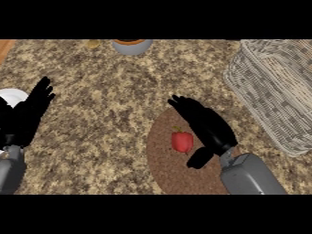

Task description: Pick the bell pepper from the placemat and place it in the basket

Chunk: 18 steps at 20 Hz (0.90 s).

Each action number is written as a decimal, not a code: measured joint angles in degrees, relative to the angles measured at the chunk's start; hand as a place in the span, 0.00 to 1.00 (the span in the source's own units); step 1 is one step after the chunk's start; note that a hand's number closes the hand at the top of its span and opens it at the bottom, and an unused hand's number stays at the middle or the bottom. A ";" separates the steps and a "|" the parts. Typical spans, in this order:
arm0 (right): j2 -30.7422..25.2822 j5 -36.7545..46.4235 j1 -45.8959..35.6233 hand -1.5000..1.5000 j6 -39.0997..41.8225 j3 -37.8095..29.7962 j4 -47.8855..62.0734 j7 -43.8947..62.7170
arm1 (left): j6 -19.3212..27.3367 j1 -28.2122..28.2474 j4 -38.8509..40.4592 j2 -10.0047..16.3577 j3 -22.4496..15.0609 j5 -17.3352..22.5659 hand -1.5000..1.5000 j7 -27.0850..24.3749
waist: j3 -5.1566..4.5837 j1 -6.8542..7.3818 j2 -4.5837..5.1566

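Observation:
A small red bell pepper (181,141) lies on a round brown woven placemat (168,169) in the lower middle of the head view. My right hand (209,128) hovers just to the pepper's right with straight fingers pointing up-left and the thumb (199,158) below the pepper; it holds nothing. A grey wicker basket (280,91) stands at the right edge, tilted. My left hand (23,114) rests open at the left, fingers up.
A white plate (3,98) lies under and behind the left hand at the left edge. A grey bowl (132,45) stands at the far edge of the speckled counter. A wooden strip shows at the top left.

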 measured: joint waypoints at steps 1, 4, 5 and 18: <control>0.17 0.68 0.00 0.00 0.57 -0.05 0.01 0.10 | -0.53 -0.07 0.82 -0.21 0.48 -0.33 0.50 -0.51 | 0.01 -0.06 0.00; 0.56 2.04 1.30 0.00 1.83 -0.63 -1.24 -0.22 | -1.55 -0.20 1.26 -1.18 1.64 -1.33 0.50 -0.68 | 0.00 -0.13 -0.03; 0.47 2.49 1.99 0.00 1.42 -0.85 -1.07 -1.28 | -2.09 -0.69 2.33 -1.18 2.25 -1.66 0.50 -0.96 | 0.00 -0.17 -0.03; 2.45 3.85 3.82 0.00 3.28 -3.80 1.64 -10.21 | -3.87 -1.87 3.03 -4.55 5.18 -5.45 0.50 -0.70 | -0.01 -0.19 -0.04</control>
